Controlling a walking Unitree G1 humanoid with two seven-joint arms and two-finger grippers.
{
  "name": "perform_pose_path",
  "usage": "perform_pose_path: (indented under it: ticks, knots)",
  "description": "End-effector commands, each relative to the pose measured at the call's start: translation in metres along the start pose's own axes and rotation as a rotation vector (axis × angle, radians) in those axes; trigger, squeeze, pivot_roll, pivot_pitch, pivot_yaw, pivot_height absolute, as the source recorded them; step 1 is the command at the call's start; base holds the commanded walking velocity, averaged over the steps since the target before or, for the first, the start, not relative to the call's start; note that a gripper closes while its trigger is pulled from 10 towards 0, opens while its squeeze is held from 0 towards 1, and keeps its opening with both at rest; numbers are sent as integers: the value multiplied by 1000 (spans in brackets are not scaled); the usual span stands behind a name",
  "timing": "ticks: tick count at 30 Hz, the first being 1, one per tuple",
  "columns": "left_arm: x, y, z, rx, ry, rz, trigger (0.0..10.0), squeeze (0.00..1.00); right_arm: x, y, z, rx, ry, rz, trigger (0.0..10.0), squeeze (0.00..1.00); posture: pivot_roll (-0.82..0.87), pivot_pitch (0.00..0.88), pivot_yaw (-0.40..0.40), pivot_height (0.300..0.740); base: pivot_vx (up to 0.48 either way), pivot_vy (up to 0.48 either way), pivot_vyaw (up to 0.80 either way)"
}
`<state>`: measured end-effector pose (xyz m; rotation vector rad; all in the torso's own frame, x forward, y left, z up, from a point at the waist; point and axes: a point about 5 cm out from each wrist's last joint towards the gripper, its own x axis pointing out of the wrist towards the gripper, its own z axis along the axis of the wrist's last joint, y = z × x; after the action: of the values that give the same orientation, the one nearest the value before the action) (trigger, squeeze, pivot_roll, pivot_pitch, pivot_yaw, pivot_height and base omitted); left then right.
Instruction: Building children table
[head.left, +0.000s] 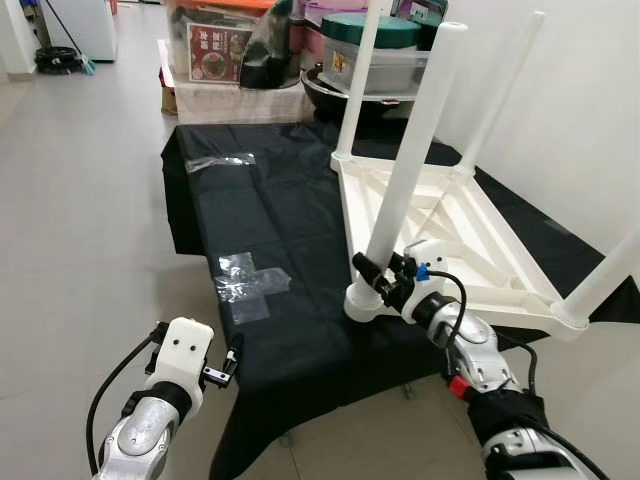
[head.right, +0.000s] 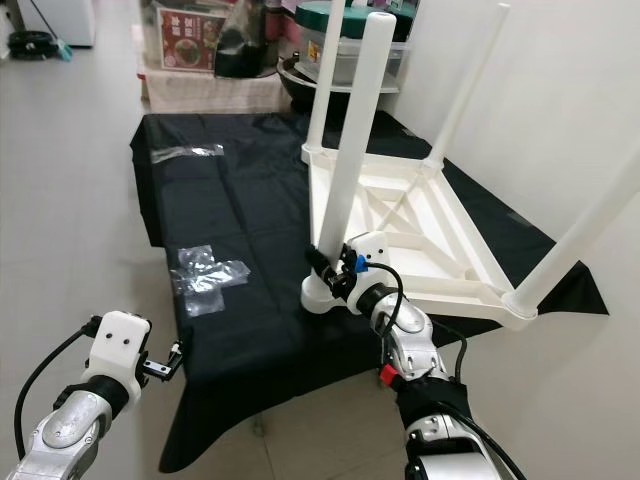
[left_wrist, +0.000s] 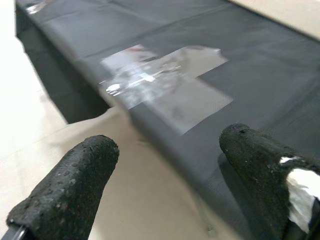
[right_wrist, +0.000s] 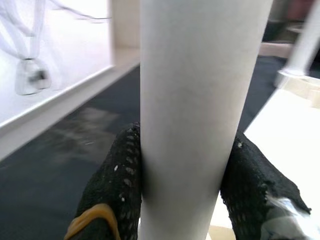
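Table (head.left: 470, 235) lies upturned right of centre, four legs in; right gripper (head.left: 385, 275) clamps the near leg (head.left: 400, 190), left fingers (left_wrist: 70, 185) released.

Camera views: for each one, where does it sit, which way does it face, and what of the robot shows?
Head stereo pair: looks forward and down at the upturned white table on a black cloth; both arms show.
Left wrist: looks along open fingers at clear tape strips on the cloth.
Right wrist: looks along fingers shut on a table leg.
Shared: the leg held by the right end effector; the tape.
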<state>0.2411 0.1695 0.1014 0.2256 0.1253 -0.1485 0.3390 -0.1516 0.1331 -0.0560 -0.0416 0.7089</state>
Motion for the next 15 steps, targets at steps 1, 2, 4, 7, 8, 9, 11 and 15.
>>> perform_pose_path:
  ticks: [1,2,4,7,8,9,11,15]
  knots:
    - [1,-2,-2,10,9,-14,10000,0,3,32,-17,3,98,243,10000,0,105,0,-145,740,0,0,0]
    - [1,-2,-2,10,9,-14,10000,0,3,32,-17,3,98,243,10000,0,105,0,-145,740,0,0,0]
    - [2,-3,-3,13,10,-16,10000,0,-6,47,-20,3,117,400,10000,0,104,0,-144,740,0,0,0]
    - [2,-4,-3,14,9,-19,10000,0,-14,57,-23,0,144,502,10000,0,102,0,-142,740,0,0,0]
    - [2,-4,-3,14,9,-20,10000,0,-17,59,-24,-1,156,528,10000,0,102,0,-142,740,0,0,0]
    - [3,-4,-3,15,8,-22,10000,0,-19,60,-26,-8,168,547,10000,0,100,0,-140,740,0,0,0]
    - [3,-5,-3,15,8,-24,10000,0,-22,61,-26,-11,177,567,10000,0,99,0,-139,740,0,0,0]
    - [4,-5,-3,17,6,-26,10000,0,-25,62,-25,-7,185,590,10000,0,98,0,-138,740,0,0,0]
